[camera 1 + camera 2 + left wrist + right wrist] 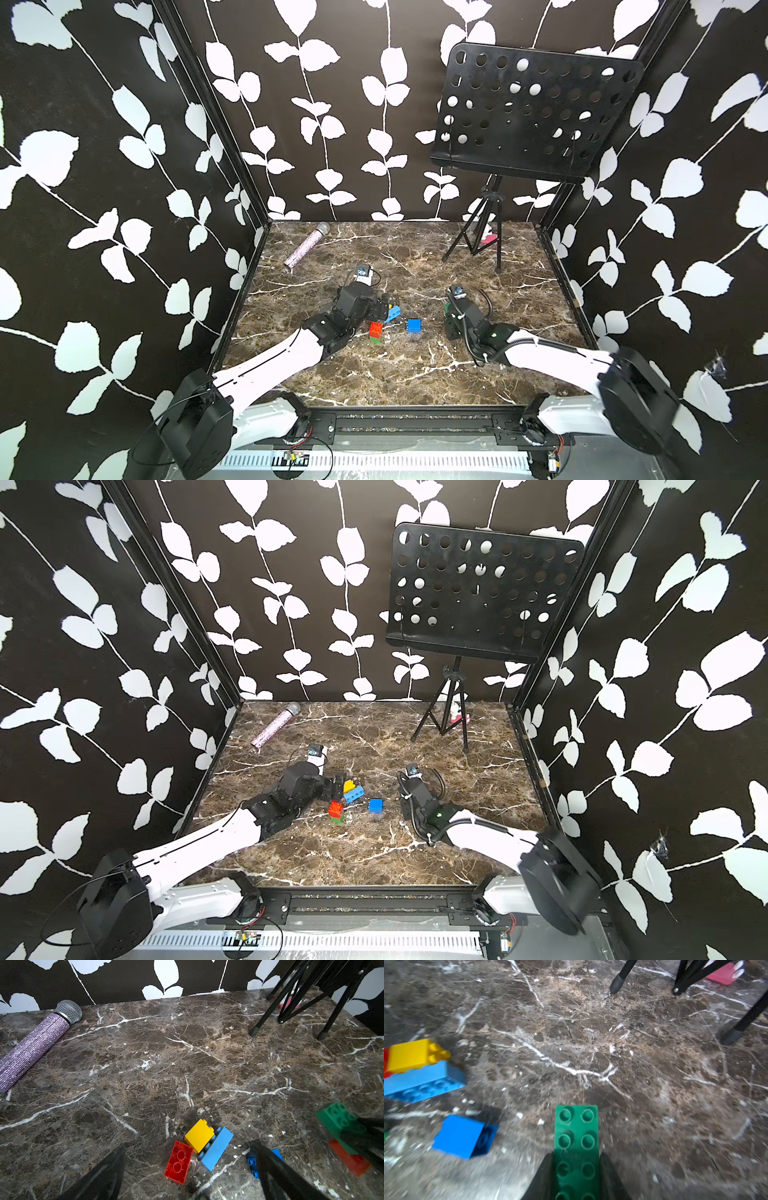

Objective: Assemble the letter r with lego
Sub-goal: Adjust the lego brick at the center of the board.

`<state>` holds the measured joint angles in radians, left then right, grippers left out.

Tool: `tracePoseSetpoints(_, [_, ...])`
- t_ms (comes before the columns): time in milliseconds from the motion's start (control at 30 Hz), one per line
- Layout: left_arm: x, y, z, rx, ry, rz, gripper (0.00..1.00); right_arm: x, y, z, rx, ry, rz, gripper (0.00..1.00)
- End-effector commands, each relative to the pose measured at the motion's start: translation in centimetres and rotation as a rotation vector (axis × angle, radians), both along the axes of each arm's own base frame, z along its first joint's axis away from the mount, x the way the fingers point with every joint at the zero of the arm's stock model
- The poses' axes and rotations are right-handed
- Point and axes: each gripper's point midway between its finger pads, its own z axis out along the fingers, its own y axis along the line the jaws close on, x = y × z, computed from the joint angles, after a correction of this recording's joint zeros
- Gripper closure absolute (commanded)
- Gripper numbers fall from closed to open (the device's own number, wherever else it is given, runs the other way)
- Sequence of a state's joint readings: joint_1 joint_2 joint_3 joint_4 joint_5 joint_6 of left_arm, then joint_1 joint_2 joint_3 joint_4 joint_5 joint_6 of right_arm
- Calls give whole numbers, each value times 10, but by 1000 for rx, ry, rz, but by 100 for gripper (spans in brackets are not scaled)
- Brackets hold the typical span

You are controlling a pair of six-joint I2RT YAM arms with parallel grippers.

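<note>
1. Top views: the lego lies loose at the middle of the desk [374, 374]. A yellow brick [349, 786] touches a light blue brick [354, 796]. Just nearer, a red brick [336, 808] touches a light green brick [338, 820]. A blue brick [375, 805] stands apart to their right. The left hand [337, 785] sits just left of the yellow brick. A microphone [305, 249] and a music stand [536, 112] occupy the far desk, well apart from the bricks.
2. Left wrist view: the left hand is released, its fingers spread wide. The red, yellow and light blue bricks lie between them, and none is grasped. The red brick lies on its side with its hollow underside showing. Further right is a dark green brick [336, 1120] with a second red brick [349, 1159] against its underside. Whether these two are pressed together cannot be told.
3. Right wrist view: the right hand [576, 1157] is clenched on the long dark green brick, one finger on each long side, studs facing the camera. The blue brick lies to its left.
4. Progress, as a judgement: the task is at an early stage. No r shape exists yet, and at most a few bricks are joined in pairs. The upright stem and the side arm remain to be built. No orange brick can be made out.
</note>
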<state>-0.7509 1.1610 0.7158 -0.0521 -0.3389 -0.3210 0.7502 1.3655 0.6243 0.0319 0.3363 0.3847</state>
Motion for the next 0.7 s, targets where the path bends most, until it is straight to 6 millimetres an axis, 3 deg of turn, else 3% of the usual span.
tracePoseSetpoints(0, [3,0,10,14,-23,3,1,24,19,16,105,-85,25,91])
tracePoseSetpoints(200, [1,3,4,20,-10,12,1,0,0,-27,80,16,7,91])
tracePoseSetpoints(300, [1,4,1,15,-5,14,1,-12,-11,-34,73,35,-13,91])
tracePoseSetpoints(500, [0,2,-1,1,3,9,1,-13,-12,-28,54,49,-1,91])
tracePoseSetpoints(667, [-2,5,5,-5,-9,19,1,1,9,16,103,-23,62,91])
